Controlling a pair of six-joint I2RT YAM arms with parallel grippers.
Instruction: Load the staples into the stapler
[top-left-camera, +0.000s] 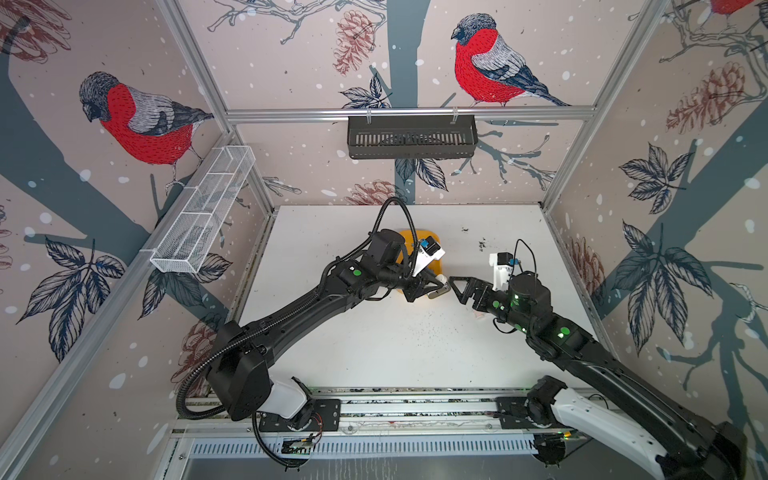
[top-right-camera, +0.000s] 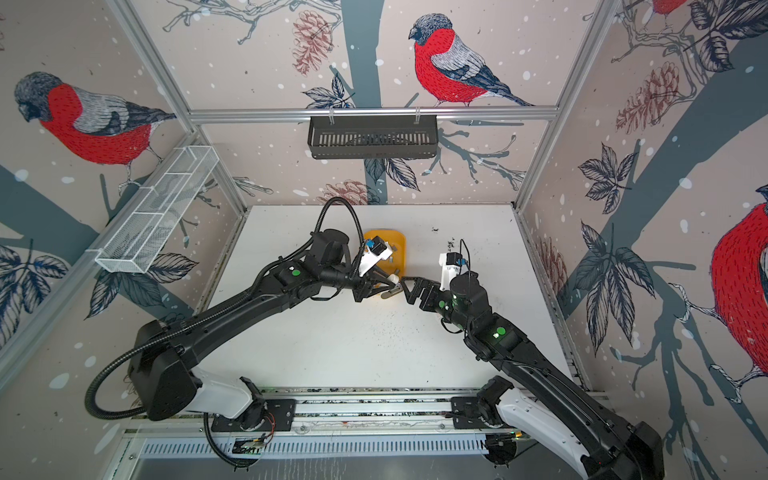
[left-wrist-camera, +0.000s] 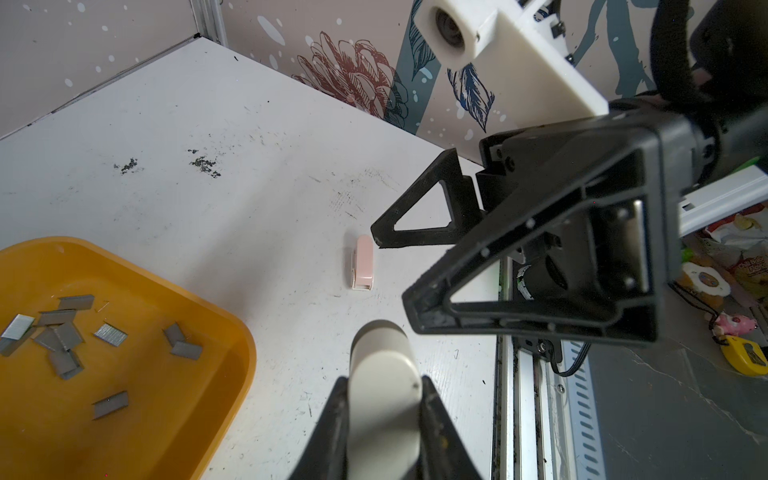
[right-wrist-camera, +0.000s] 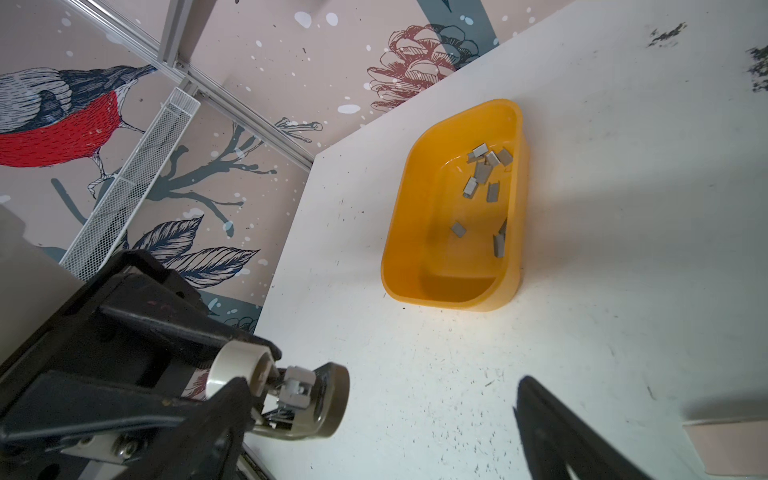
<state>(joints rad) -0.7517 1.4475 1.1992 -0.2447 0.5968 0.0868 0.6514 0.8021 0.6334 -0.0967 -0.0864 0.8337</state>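
Left arm (top-left-camera: 291, 309) hides most of yellow tray (top-right-camera: 397, 241) in both top views, at about eleven o'clock from left gripper (top-left-camera: 439, 289), which is clenched on the opened stapler (right-wrist-camera: 299, 390). The staples (right-wrist-camera: 484, 170) lie loose in the tray. Right gripper (top-left-camera: 456, 291) released.

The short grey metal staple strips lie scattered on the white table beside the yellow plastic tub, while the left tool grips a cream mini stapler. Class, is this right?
Not quite. The short grey metal staple strips lie inside the yellow plastic tub, not on the white table beside it, as the right wrist view shows. The left tool does grip the cream mini stapler.
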